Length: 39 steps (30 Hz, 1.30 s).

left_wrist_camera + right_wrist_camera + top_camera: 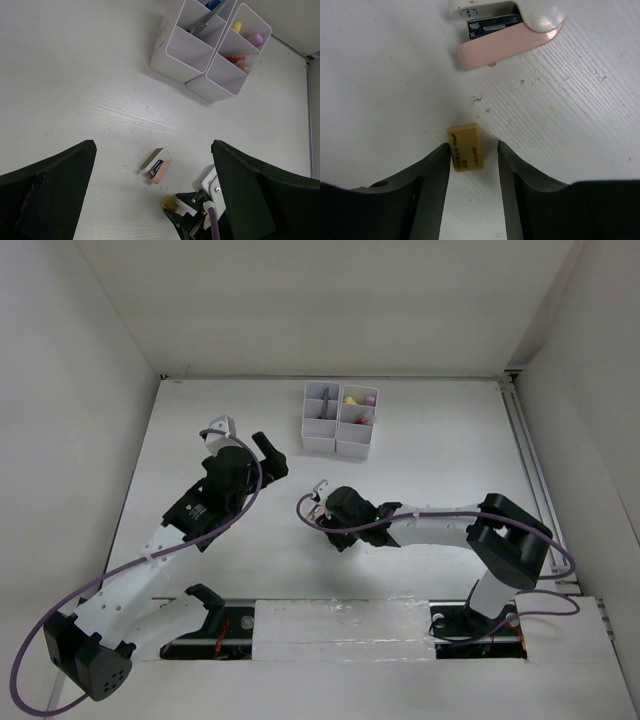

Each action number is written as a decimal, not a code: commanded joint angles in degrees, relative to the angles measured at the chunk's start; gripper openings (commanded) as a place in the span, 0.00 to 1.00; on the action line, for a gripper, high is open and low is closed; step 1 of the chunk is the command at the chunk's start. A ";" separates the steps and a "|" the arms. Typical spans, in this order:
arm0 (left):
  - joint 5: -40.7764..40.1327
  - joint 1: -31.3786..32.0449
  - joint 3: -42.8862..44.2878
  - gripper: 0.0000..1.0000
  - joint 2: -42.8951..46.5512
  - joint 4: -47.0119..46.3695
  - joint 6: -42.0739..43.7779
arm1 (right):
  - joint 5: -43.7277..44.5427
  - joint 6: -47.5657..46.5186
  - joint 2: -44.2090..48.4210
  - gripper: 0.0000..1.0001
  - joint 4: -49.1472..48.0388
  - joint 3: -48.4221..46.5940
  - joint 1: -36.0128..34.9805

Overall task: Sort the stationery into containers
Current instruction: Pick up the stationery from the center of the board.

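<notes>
The white organizer tray [172, 47], lying well beyond the right gripper [473, 150], is already holding highlighters [252, 37]. The pink stapler [507, 30] is waiting just ahead of its fingertips. The yellow eraser [465, 148] is sitting between its partly open jaws, not yet gripped. The left gripper [270, 455] is hanging wide open, empty.

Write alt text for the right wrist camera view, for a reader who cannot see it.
A small yellow eraser lies on the white table between the right arm's open black jaws, close against one with a gap to the other. Just beyond it, not touching, lies a pink and white mini stapler.
</notes>
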<state>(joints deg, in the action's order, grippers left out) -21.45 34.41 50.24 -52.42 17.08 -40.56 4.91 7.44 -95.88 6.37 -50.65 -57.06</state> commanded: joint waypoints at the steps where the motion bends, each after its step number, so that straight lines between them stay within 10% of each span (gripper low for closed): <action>1: -0.52 0.13 0.21 1.00 0.92 -1.09 0.39 | 1.77 -0.32 -1.24 0.47 0.31 -2.17 -0.86; 5: -0.52 0.13 0.21 1.00 2.06 -1.09 0.39 | 2.82 -0.32 -2.56 0.42 1.53 -2.17 -1.39; 11: 0.26 0.13 0.21 1.00 1.45 -1.09 0.39 | 4.05 1.61 -1.08 0.00 2.07 -1.56 -1.92; 26: 41.45 -1.02 -8.31 1.00 -3.21 -19.88 2.42 | 6.08 -0.31 28.98 0.00 -12.25 10.49 -1.92; 39: 54.23 1.27 -12.35 0.88 -9.89 -33.59 -1.10 | 5.46 -3.66 37.43 0.00 -14.11 13.47 -1.92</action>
<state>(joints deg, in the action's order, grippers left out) 28.36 35.64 38.98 -61.87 -9.87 -40.23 10.35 4.75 -59.94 -3.90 -38.28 -58.57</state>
